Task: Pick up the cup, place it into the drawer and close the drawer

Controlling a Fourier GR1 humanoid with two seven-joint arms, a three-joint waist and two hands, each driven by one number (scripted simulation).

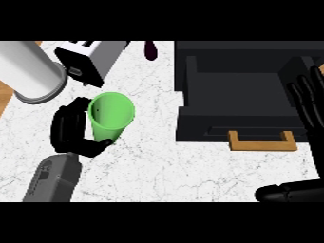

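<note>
I see left hand (73, 130) centre-left of frame, fingers and thumb curled round green cup (111, 114), cup tilted, mouth facing up toward me. Right hand (322, 118) at right edge, fingers straight, holding nothing. Black drawer (245, 95) upper right, open, wooden handle (262, 141) toward lower edge. Toaster (87, 59), grey cylinder (24, 71) upper left on marble counter (164, 166).
</note>
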